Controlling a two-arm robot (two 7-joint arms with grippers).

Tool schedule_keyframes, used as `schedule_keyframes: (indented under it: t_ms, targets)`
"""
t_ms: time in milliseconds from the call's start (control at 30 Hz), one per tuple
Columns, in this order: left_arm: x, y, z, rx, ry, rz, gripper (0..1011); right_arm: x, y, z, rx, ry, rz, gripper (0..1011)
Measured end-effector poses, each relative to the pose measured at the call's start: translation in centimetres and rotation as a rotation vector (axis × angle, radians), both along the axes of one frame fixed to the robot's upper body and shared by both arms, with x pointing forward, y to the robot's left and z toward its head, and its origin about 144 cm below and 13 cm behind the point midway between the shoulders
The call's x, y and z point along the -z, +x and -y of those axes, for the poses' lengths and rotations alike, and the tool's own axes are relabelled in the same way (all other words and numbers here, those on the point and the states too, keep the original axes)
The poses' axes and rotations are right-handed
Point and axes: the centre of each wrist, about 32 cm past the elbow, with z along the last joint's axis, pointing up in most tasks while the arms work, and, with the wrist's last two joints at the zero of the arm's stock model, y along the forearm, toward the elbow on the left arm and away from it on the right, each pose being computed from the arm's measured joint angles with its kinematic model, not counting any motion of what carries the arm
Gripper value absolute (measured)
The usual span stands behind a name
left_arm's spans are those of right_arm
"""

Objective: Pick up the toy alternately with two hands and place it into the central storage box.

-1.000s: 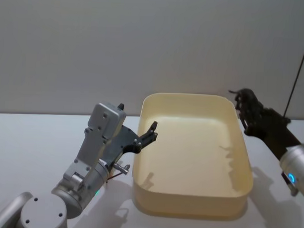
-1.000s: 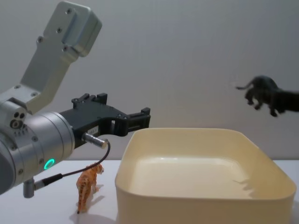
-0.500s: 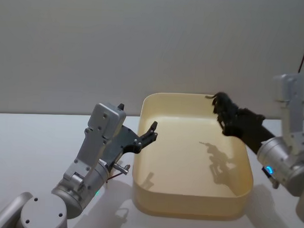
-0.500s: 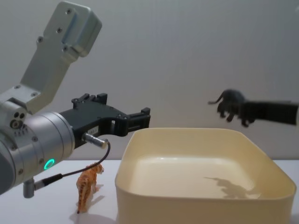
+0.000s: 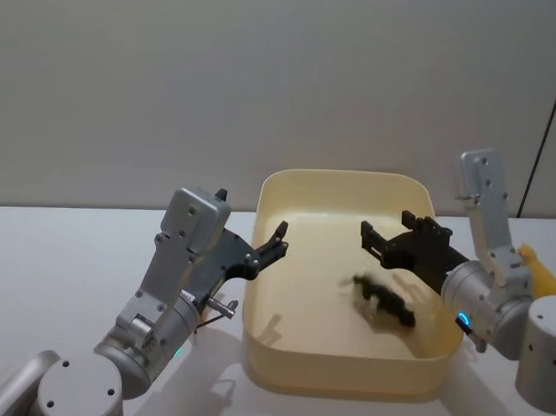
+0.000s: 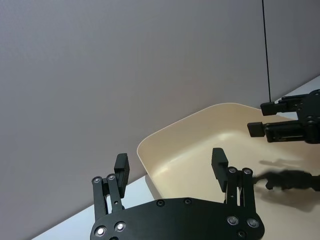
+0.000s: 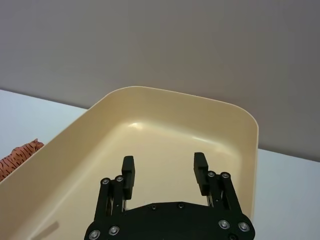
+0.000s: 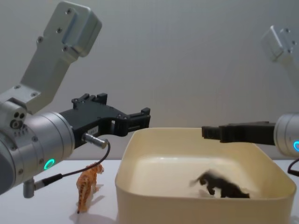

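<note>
**Risk: tiger knocked over at pickup**
Left gripper (image 5: 275, 242) and right gripper (image 5: 373, 242) are held open, empty; the tiger (image 8: 88, 183) near the box (image 8: 187, 205) may be toppled by a misaligned descent.

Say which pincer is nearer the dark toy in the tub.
Right. The right pincer hangs open just above the dark toy; the left pincer is at the tub's left rim.

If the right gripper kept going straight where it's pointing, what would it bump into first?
Probably nothing right away: the right gripper hovers level above the storage box, pointing across it. Farther on it would near the box's far-left rim and the left gripper. Depth is unclear, so I can't tell which.
</note>
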Motion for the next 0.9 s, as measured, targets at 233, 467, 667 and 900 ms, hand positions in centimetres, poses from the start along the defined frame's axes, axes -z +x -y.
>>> schedule_keyframes:
  t_ms: [233,467,667,900]
  targets:
    - [0.0,0.0,0.0,0.000,0.000,0.000,1001,-0.2,0.0,0.3,0.008,0.006,0.009,900]
    - [0.0,0.0,0.0,0.000,0.000,0.000,1001,-1.1,-0.6,2.3,0.068,0.042,0.055,1001]
    - [0.0,0.0,0.0,0.000,0.000,0.000,1001,-1.6,-1.5,4.2,0.118,0.058,0.071,1001]
    - [0.0,0.0,0.0,0.000,0.000,0.000,1001,-1.5,-2.9,6.4,0.185,0.052,0.055,1001]
